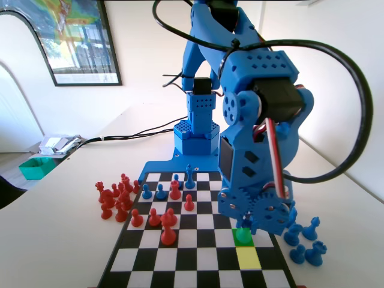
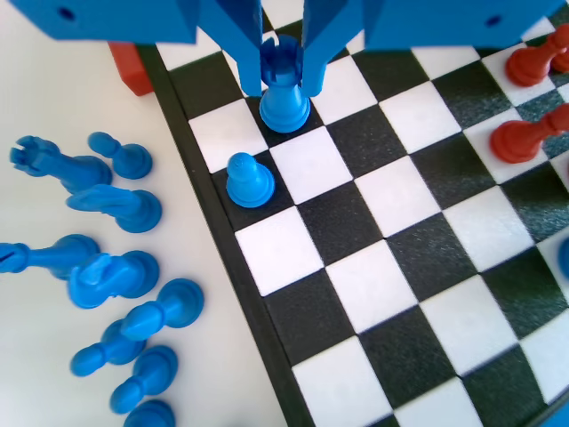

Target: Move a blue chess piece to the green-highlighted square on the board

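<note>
In the wrist view my gripper [image 2: 284, 84] hangs from the top edge with its jaws tight against both sides of the head of the blue chess piece [image 2: 284, 105]. This piece's base rests on a dark cell of the board [image 2: 222, 258], in the second column from its left border. In the fixed view the same piece [image 1: 242, 235] looks teal and stands on the green-highlighted square [image 1: 235, 233], right under my gripper [image 1: 245, 227].
A pale yellow cell [image 1: 248, 258] lies just in front of the green one. In the wrist view a blue pawn [image 2: 250, 181] stands one column left of the held piece. Several blue pieces [image 2: 116, 276] lie off the board; red pieces [image 1: 114, 198] crowd the other side and the middle.
</note>
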